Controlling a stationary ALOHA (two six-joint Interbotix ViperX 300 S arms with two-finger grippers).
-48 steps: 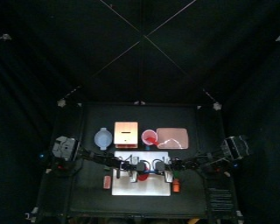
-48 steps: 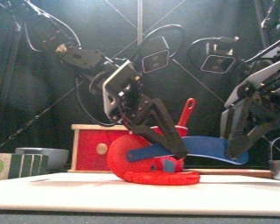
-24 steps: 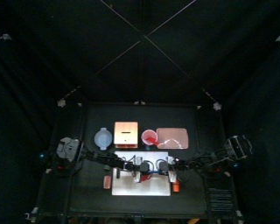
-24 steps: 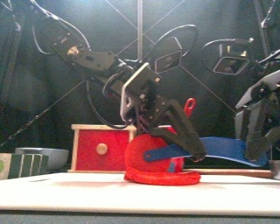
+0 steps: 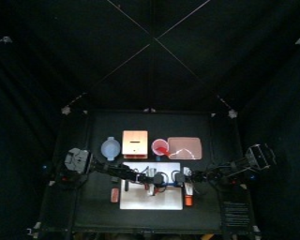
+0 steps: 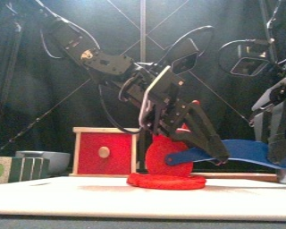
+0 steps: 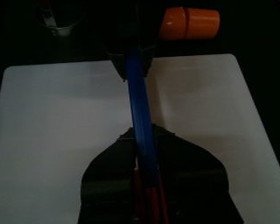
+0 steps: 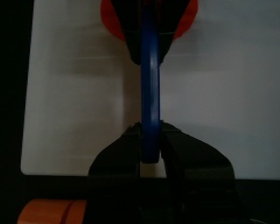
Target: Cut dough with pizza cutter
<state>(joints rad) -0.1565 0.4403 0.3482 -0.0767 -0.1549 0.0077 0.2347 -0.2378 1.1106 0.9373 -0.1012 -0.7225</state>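
Both grippers, left (image 7: 140,175) and right (image 8: 152,162), clench the blue cutter handle (image 8: 149,79), steadying it over the red dough (image 6: 167,179) on the white board (image 8: 84,96)

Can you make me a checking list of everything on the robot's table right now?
Surface: white board lying on the black table.
Job's things: red dough flat on the board; the blue-handled pizza cutter is over it.
Clutter: red box, red cup, pink tray, orange cylinder.
Grippers: left gripper and right gripper are each shut on the blue handle, from opposite ends.
Cables: black cables loop behind the left arm.
Surroundings: black curtains all round.
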